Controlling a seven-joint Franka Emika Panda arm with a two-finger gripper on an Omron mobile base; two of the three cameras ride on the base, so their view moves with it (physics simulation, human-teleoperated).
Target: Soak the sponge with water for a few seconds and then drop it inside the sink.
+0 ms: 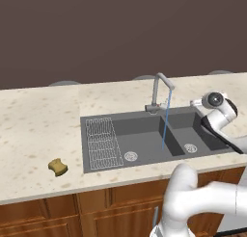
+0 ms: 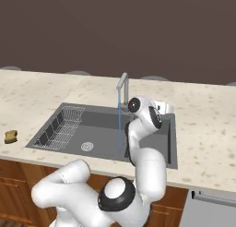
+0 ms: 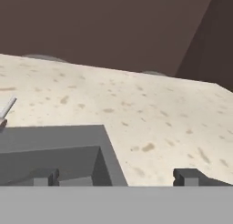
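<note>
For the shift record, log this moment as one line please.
sponge: on counter left of sink | water: running | gripper: open, empty

In your right base view the arm [image 2: 146, 124] covers the right basin of the sink [image 2: 69, 111]. The hand view cuts the faucet [image 3: 7, 108] at its left edge (just a pale sliver). The sponge [image 2: 11, 136] is out of view there.
</note>
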